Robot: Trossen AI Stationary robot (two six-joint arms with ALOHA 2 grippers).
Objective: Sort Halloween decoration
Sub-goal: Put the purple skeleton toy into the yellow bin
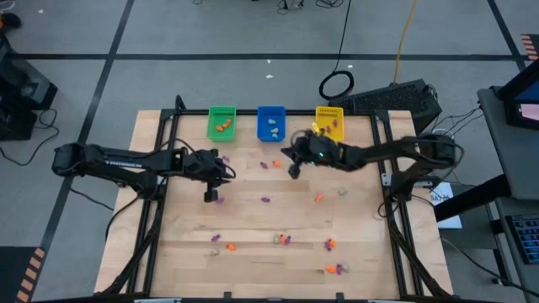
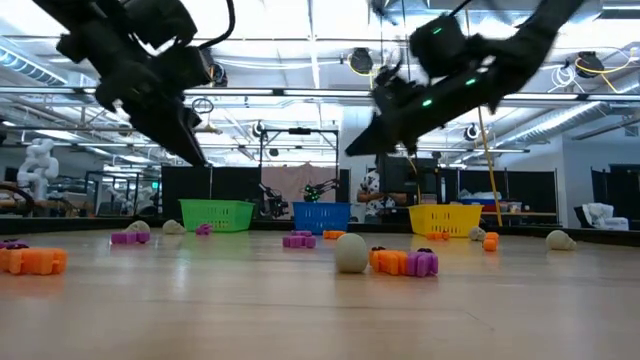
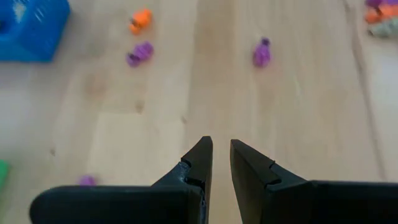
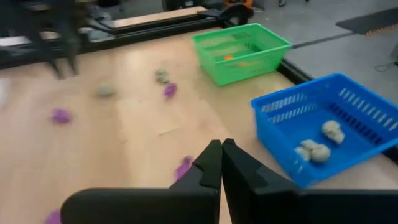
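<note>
Green bin [image 3: 2, 174] cut off at the left wrist frame edge; blue bin [image 3: 31, 28] partly cropped. Purple trinket [image 4: 184, 167] half hidden behind right gripper [image 4: 221, 144]. Trinket shapes in yellow bin [image 1: 329, 123] too small to resolve.

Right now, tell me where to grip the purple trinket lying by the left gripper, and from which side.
Grip the purple trinket across its middle, coming straight down with the left gripper. It is far smaller than the gripper and lies low on the table with nothing touching it, so a sideways approach would probably just push it.
</note>
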